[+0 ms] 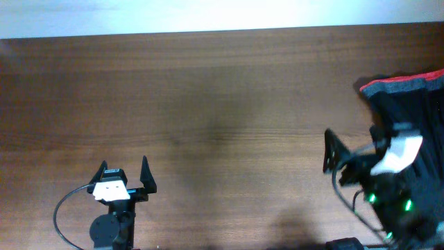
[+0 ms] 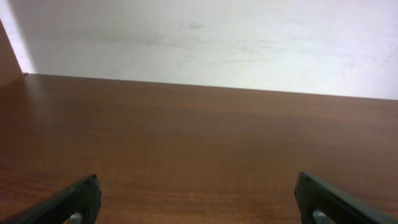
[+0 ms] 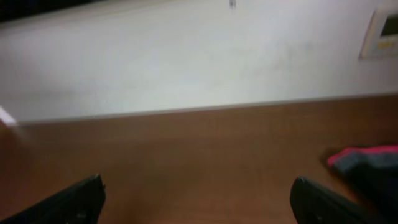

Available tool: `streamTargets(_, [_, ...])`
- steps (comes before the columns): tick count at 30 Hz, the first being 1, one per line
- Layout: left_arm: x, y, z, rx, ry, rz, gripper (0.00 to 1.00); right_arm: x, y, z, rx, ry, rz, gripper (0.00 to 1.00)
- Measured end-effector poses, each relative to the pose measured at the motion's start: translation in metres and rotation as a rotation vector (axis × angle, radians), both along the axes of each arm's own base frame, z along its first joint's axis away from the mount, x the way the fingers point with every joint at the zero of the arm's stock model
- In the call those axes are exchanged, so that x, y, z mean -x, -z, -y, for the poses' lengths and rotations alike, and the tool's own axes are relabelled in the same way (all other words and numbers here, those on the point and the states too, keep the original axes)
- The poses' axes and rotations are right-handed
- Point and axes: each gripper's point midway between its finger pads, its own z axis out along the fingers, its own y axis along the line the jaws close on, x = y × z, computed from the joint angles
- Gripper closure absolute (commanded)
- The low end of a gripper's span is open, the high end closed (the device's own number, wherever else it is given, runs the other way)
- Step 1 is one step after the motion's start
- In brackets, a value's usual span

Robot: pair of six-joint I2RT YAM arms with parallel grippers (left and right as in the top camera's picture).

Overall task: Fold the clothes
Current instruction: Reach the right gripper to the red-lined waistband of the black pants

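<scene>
From overhead, your left gripper [image 1: 125,169] sits over the bare table [image 1: 222,125] with its fingers spread wide, holding nothing. Only brown wood lies ahead of it, up to the white wall [image 1: 208,14]. A thin cable [image 1: 66,201] loops out on its left side, behind the fingertips. Your right gripper [image 1: 352,149] is spread as well and pinches nothing. The trousers [image 1: 416,104] lie just to its right and a little ahead, at the table's right edge, with their red edge [image 1: 399,82] on the side farthest from the hand. The right arm's body, showing green lights [image 1: 388,201], overlaps the black cloth. From this view you cannot tell whether the right-hand finger touches the fabric.

Through the left wrist view, the fingers [image 2: 68,202] stand far apart at the bottom corners. Ahead of them plain wood runs to the pale wall.

Through the right wrist view, which is blurred, the fingers [image 3: 68,199] are again wide apart. The trousers sit ahead and to the right of the right-hand finger, close beside it, red edge uppermost. Whether cloth and finger meet is unclear. A pale wall plate [image 3: 381,31] hangs high on the wall, ahead and to the right.
</scene>
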Motion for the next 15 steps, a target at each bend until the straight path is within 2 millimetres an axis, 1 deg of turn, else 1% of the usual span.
streamTargets(4, [0.0,0.0,0.0,0.0,0.0,0.0,0.01,-0.028,-0.021,0.003,0.085,0.018,-0.136,0.01])
streamTargets(5, [0.0,0.0,0.0,0.0,0.0,0.0,0.01,-0.034,-0.022,0.007,0.109,0.033,-0.183,0.01])
streamTargets(6, [0.0,0.0,0.0,0.0,0.0,0.0,0.01,-0.045,-0.027,0.012,0.146,0.062,-0.242,0.01])
streamTargets(7, [0.0,0.0,0.0,0.0,0.0,0.0,0.01,-0.05,-0.031,0.014,0.152,0.071,-0.244,0.01])
streamTargets(8, [0.0,0.0,0.0,0.0,0.0,0.0,0.01,-0.057,-0.03,0.017,0.172,0.087,-0.287,0.01])
streamTargets(11, [0.0,0.0,0.0,0.0,0.0,0.0,0.01,-0.081,-0.037,0.036,0.209,0.156,-0.392,0.01])
streamTargets(13, [0.0,0.0,0.0,0.0,0.0,0.0,0.01,-0.102,-0.04,0.054,0.215,0.215,-0.433,0.01])
streamTargets(15, [0.0,0.0,0.0,0.0,0.0,-0.001,0.01,-0.124,-0.037,0.074,0.213,0.271,-0.467,0.01])
